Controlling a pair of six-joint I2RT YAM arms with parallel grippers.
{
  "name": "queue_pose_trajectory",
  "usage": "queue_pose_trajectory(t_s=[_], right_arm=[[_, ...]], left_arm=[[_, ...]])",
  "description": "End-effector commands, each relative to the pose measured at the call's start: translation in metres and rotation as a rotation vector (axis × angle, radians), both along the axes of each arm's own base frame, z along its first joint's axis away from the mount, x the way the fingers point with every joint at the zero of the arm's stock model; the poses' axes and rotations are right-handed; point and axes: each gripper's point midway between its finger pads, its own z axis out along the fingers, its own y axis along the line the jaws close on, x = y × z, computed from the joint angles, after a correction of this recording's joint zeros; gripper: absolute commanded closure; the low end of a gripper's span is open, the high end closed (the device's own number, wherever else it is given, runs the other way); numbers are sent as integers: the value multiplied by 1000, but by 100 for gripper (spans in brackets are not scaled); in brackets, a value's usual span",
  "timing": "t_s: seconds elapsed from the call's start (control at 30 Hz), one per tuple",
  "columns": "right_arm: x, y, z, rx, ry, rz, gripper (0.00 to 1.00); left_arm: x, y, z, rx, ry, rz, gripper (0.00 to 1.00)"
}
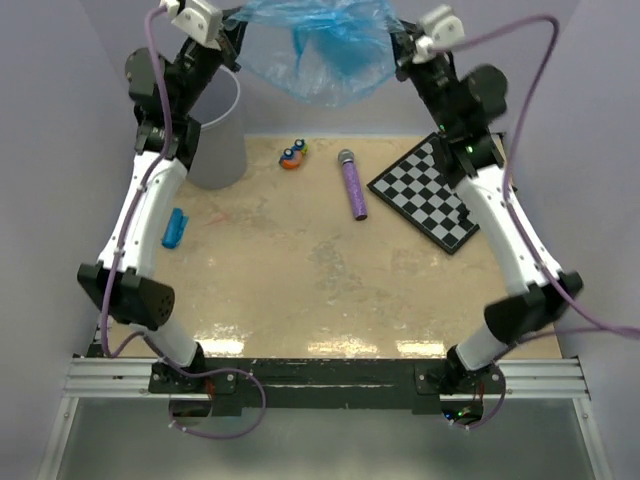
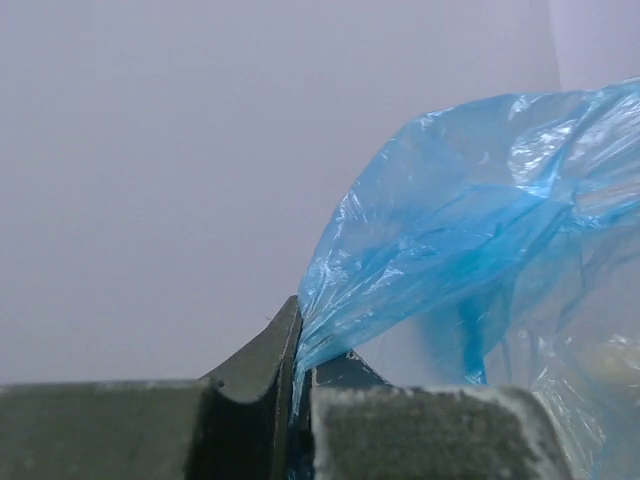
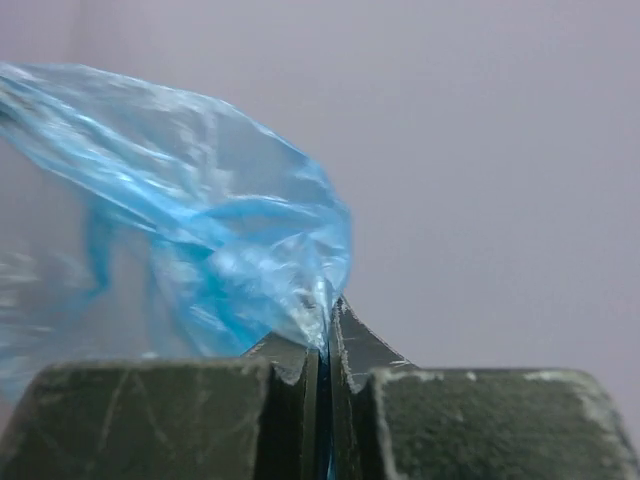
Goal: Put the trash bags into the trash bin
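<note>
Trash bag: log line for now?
trash bag: aloft, spread | left jaws: shut on it | right jaws: shut on it | trash bin: rear-left

1. the thin translucent plastic trash bag sheet (image 1: 325, 55) is bright blue, darker in its folds.
2. the round plastic trash bin (image 1: 222, 150) is grey, its rim paler.
3. the small crinkly film roll (image 1: 174, 228) is bright blue.
4. the flat square board (image 1: 432, 192) bears black-and-white checks.
5. the glittery stick-shaped microphone (image 1: 354, 190) is purple.

The left pincer (image 1: 236, 34) and right pincer (image 1: 401, 46) hold a blue trash bag (image 1: 322, 52) spread between them.
</note>
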Motion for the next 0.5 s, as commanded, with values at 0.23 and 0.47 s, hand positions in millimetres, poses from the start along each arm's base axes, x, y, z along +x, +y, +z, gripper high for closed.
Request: queue_pose_trajectory(t_s=[0.23, 0.47], right_arm=[[-152, 47, -335, -926, 204, 313, 100], [-280, 7, -356, -904, 444, 615, 100]], left_arm=[[-209, -153, -260, 791, -62, -607, 100], [-278, -102, -398, 997, 478, -741, 100]])
